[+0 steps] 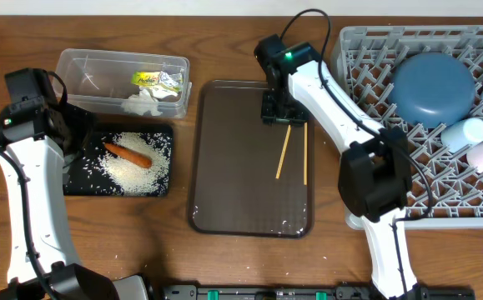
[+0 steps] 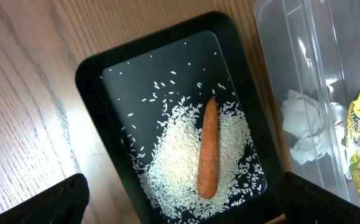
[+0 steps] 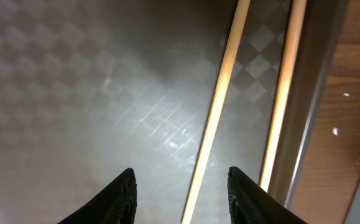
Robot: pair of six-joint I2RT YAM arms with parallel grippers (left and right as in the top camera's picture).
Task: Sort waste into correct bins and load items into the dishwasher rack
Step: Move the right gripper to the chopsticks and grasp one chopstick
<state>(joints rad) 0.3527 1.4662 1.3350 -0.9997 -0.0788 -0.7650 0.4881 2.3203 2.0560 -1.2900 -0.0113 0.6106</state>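
The black tray (image 1: pixel 78 179) holds white rice (image 1: pixel 133 171) and an orange carrot (image 1: pixel 128 154); both show in the left wrist view, rice (image 2: pixel 180 155) and carrot (image 2: pixel 209 149). The clear tub (image 1: pixel 87 71) holds paper wads (image 1: pixel 143 101) and the green-yellow wrapper (image 1: pixel 158 80). My left gripper (image 2: pixel 180 205) is open above the tray. Two chopsticks (image 1: pixel 284 152) lie on the brown tray (image 1: pixel 241 158). My right gripper (image 3: pixel 180 177) is open, straddling one chopstick (image 3: pixel 220 112) near its top end. The grey rack (image 1: pixel 366 58) holds the dark-blue bowl (image 1: pixel 433 87) and three cups (image 1: pixel 466 133).
The second chopstick (image 3: pixel 282 93) lies along the brown tray's right rim. A few rice grains sit at the brown tray's near edge (image 1: pixel 287 223). Bare wooden table lies in front of the trays.
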